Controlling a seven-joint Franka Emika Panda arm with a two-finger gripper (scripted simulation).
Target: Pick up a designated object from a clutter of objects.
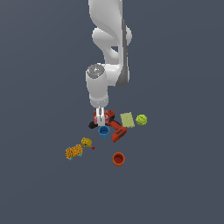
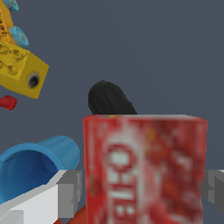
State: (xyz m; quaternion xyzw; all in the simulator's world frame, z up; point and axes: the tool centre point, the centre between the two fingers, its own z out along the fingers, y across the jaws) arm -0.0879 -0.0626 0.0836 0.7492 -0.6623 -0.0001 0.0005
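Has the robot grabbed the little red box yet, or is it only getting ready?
Nearly grabbing. Done: the gripper has gone down into the pile, and in the wrist view the red box sits between its jaws, one on each side. In hand: the jaws look open, with a small gap showing, so no squeeze yet. Left: close on the box and lift it away from the blue cup and the drill.

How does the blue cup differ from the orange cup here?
The blue cup sits in the pile beside the drill and just below the gripper; the orange cup stands alone, apart from the pile. The blue cup looks slightly smaller than the orange cup. Both stand upright, mouths open.
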